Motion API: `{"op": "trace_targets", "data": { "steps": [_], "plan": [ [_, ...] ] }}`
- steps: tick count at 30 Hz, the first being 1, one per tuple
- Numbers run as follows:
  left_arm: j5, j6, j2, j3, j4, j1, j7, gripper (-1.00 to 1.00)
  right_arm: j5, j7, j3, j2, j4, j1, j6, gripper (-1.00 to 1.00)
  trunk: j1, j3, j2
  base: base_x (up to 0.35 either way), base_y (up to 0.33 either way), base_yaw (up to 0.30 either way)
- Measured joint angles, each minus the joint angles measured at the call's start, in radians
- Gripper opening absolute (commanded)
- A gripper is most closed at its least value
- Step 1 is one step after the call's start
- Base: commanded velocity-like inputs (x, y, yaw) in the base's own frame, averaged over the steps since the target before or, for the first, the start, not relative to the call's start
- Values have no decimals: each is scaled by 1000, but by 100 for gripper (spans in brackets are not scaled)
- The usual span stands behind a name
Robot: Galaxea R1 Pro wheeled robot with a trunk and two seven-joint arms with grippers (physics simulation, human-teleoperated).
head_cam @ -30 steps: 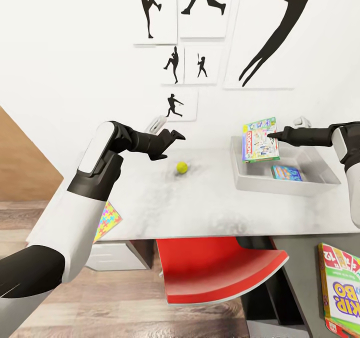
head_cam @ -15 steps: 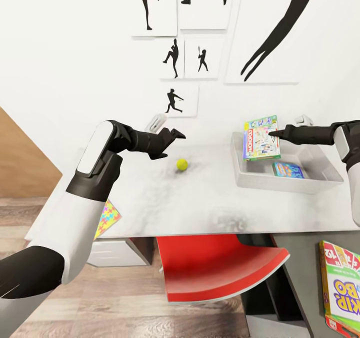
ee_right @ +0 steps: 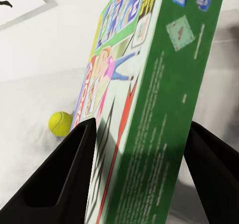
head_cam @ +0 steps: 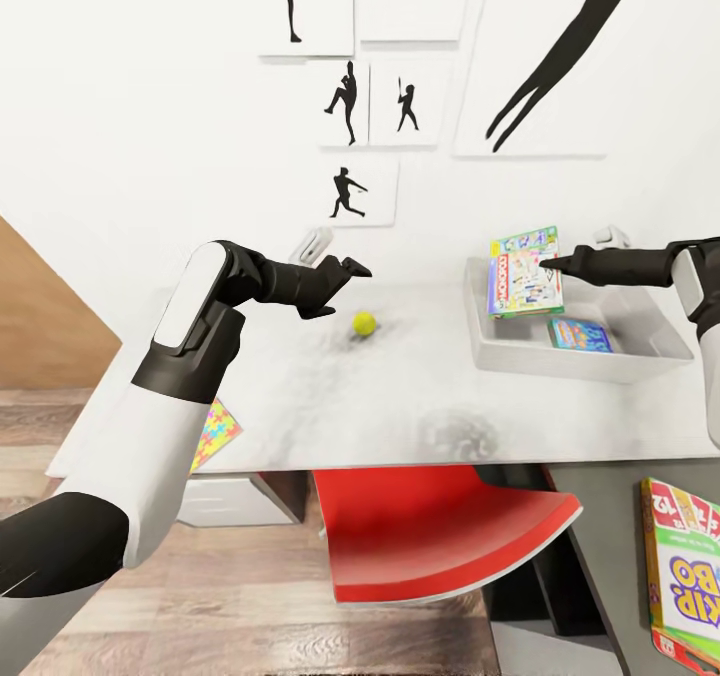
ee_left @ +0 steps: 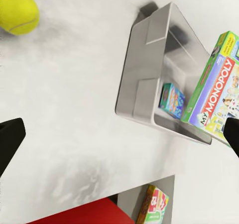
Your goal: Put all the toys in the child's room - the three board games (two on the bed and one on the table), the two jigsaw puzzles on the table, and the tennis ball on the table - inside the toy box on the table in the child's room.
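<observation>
White wall with black athlete silhouettes (head_cam: 345,101) backs the light-grey table (head_cam: 400,406). At the left a jigsaw puzzle (head_cam: 213,431) lies on the table at its near edge, partly hidden by the left arm. The left gripper (head_cam: 352,269) hovers above the tabletop with its fingers spread wide and nothing between them. Just right of it the tennis ball (head_cam: 364,324) lies on the bare table. Under the table's front edge stands a red chair (head_cam: 430,536). Farther right the toy box (head_cam: 520,354) sits on the table with a small blue board game (head_cam: 579,335) flat inside. The right gripper (head_cam: 553,264) is clamped on the green-white-red board game (head_cam: 524,271), its fingers (ee_right: 59,179) pressing both faces, and holds it tilted above the toy box's left part. At the far right the Skip-Bo box (head_cam: 684,571) lies on the dark-grey section.
</observation>
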Motion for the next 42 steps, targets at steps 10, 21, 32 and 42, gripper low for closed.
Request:
{"op": "trace_targets", "data": {
  "steps": [10,21,32,42],
  "plan": [
    [-1,0,-1,0,-1,1,0,100,-1,4,0,-3,-6,-2,1,-100,0,-16,0,9,0,0],
    [-1,0,-1,0,-4,1,-1,100,-2,5,0,-5,-8,-2,2,-100,0,-34,0,76,27,0],
    [-1,0,-1,0,-11,1,-1,100,-2,6,0,-5,-10,-2,2,-100,0,-52,0,95,24,0],
    [-1,0,-2,0,-12,1,-1,100,-2,7,-1,-7,-16,-6,3,-100,0,-69,0,16,4,0]
  ]
}}
